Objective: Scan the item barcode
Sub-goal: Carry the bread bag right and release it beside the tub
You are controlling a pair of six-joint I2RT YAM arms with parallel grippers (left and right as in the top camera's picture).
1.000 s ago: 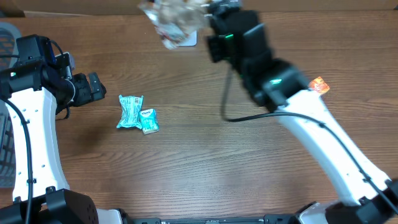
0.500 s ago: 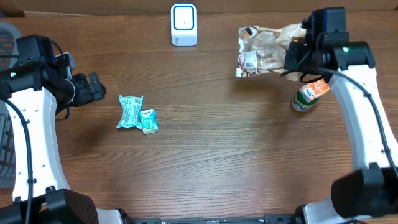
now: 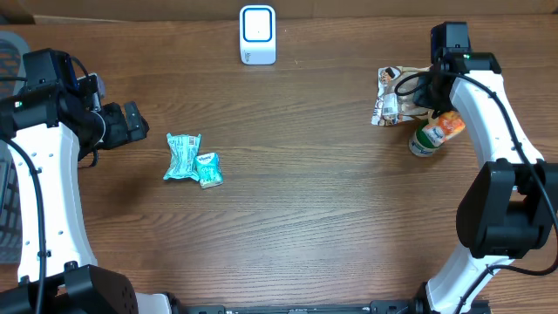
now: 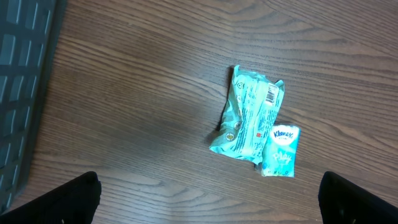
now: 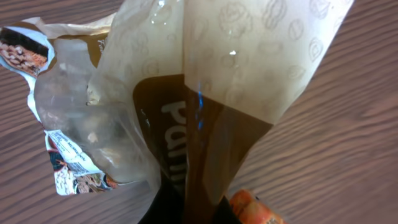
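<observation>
On the worktop (image 3: 296,227) the overhead view counts one white scanner (image 3: 257,35), one snack bag (image 3: 394,94), one bottle (image 3: 431,134), one orange packet, two teal packs and one grey crate (image 3: 9,61) at the left edge. There are two arms, one at each side.

The bag sits at the far right, well apart from the scanner, which stands upright at the far edge near the middle. The right fingers (image 3: 420,90) are pressed together on the bag's right edge, pinching it. The bottle, with an orange packet on top, stands upright just beside the bag on the near side; whether the two touch cannot be told.

The two teal packs lie touching at left of centre: a larger wrapper (image 3: 183,156) and a small tissue pack (image 3: 209,169) at its near right corner. The left fingers (image 4: 68,196) hang near them, spread wide and holding nothing.

The left wrist view adds what the overhead cannot give: a barcode (image 4: 272,94) printed on the wrapper's top right corner, and the brand lettering on the tissue pack. The right wrist view fills with the bag up close: clear film over brown and cream print, and a white printed label (image 5: 68,152) at its lower left. A bit of the orange packet peeks in at the bottom edge. The scanner shows only from overhead.
</observation>
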